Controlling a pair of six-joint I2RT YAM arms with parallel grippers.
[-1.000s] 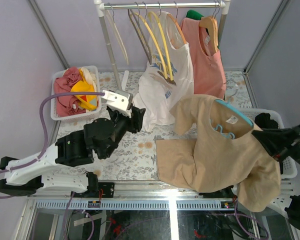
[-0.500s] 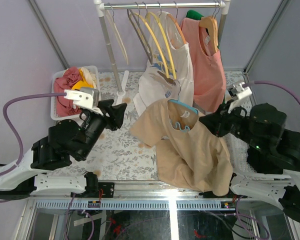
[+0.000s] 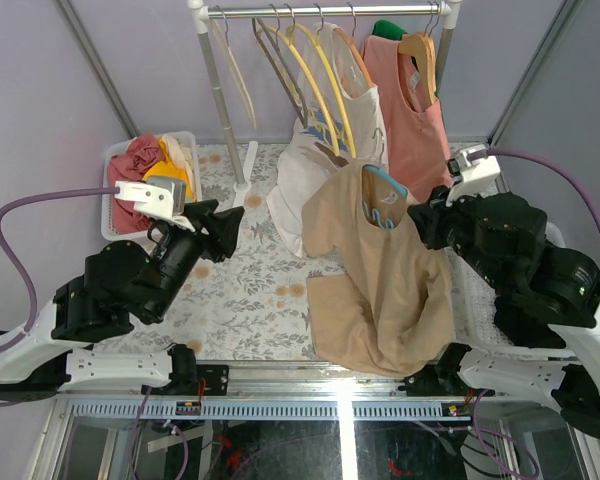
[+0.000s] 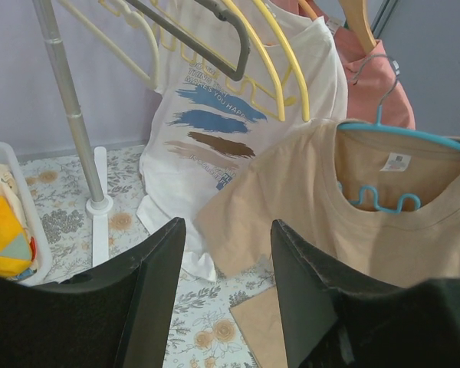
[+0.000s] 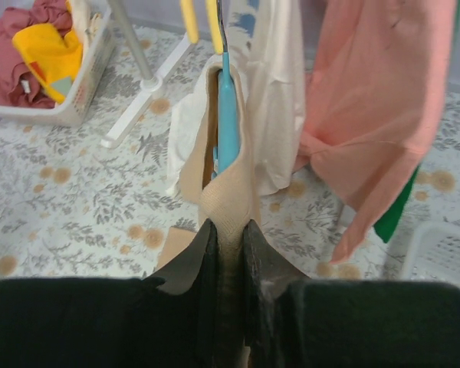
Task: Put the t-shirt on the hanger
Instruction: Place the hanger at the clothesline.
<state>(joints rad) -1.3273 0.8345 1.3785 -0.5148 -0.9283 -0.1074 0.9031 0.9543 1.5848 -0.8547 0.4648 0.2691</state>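
The tan t-shirt [image 3: 380,275] hangs in the air on the light-blue hanger [image 3: 383,186], with its lower part draping onto the floral table. My right gripper [image 3: 417,216] is shut on the shirt's shoulder, pinching the fabric [image 5: 227,195] over the hanger's arm [image 5: 227,115]. The right wrist view shows the jaws [image 5: 228,228] tight on the cloth. My left gripper [image 3: 227,226] stands open and empty to the shirt's left. In the left wrist view its jaws [image 4: 226,230] face the t-shirt [image 4: 314,192] and the hanger [image 4: 402,135] with its silver hook [image 4: 381,80].
A clothes rail [image 3: 320,11] at the back carries yellow hangers [image 3: 315,70], a white printed shirt [image 3: 315,165] and a salmon-pink top [image 3: 420,125]. A white basket [image 3: 118,205] of clothes sits at the left. Another white basket [image 3: 475,300] lies under my right arm.
My right arm has carried the t-shirt on the hanger from the front right up toward the rail. The left arm has drawn back to the left, still open.
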